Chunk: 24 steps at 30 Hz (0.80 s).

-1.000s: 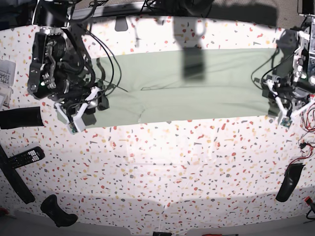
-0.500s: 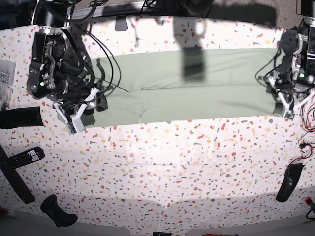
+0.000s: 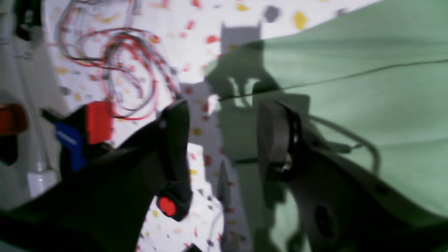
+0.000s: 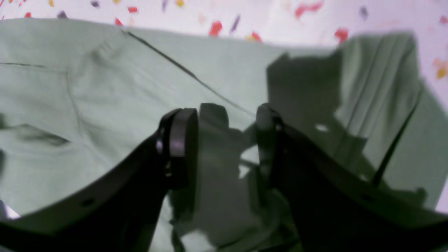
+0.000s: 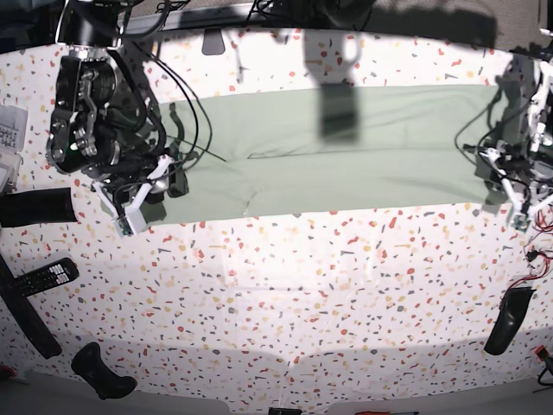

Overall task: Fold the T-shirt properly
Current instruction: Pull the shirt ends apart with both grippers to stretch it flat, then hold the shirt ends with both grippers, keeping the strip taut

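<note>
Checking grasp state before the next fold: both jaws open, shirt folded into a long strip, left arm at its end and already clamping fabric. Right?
Not quite. The left wrist view shows the left gripper with jaws open, nothing clamped, over the T-shirt edge. The rest holds.

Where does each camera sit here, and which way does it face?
Base: overhead, looking down on the table, the T-shirt and both arms.
Left wrist: on the left arm, looking past its open left gripper at the T-shirt's edge and loose wires.
Right wrist: on the right arm, looking past its open right gripper onto the shirt.
All three share the T-shirt and speckled table.
</note>
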Motion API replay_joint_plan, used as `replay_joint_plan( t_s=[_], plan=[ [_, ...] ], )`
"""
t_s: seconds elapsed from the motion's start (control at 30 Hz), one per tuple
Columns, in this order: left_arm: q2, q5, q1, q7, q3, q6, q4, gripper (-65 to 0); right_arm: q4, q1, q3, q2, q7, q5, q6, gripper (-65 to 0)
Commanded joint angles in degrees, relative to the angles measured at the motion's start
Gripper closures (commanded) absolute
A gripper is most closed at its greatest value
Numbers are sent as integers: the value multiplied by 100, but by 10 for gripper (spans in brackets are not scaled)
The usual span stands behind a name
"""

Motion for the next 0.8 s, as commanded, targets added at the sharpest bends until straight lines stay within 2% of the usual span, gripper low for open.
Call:
replay_joint_plan(
  t_s=[0.0,0.07,0.17,0.27,0.4,0.53,0.6,0.77],
  plan=[
    [-151,31,-94,-175,-107,127,90,-280,278,109,63,63,188,79,0,-260],
    [-155,-55,-94,-264,-306,157,85,-280,612,109,142,63,195,79,2,-260],
    [-96,-560,-90,-297,-765,118,85,-280,1097,109,341,63,195,79,2,-260],
    [26,-1152,-92,-297,-1360,-264,85,-280,1405,107,619,63,155,79,2,-260],
    [61,-2100,-76,-186,-1952,-935,-9,-280,1493,92,1091,57,109,81,9,-260],
    [61,-2787,-79,-66,-2098,-1366,-527,-280,1497,-87,1567,50,111,378,28,-260],
    [61,-3106,-79,-70,-2098,-1558,-949,-280,1541,-302,1775,48,116,693,188,-260],
    [59,-3202,-79,-498,-2109,-1659,-1930,-280,1871,-975,2111,50,129,920,248,-260]
  ],
)
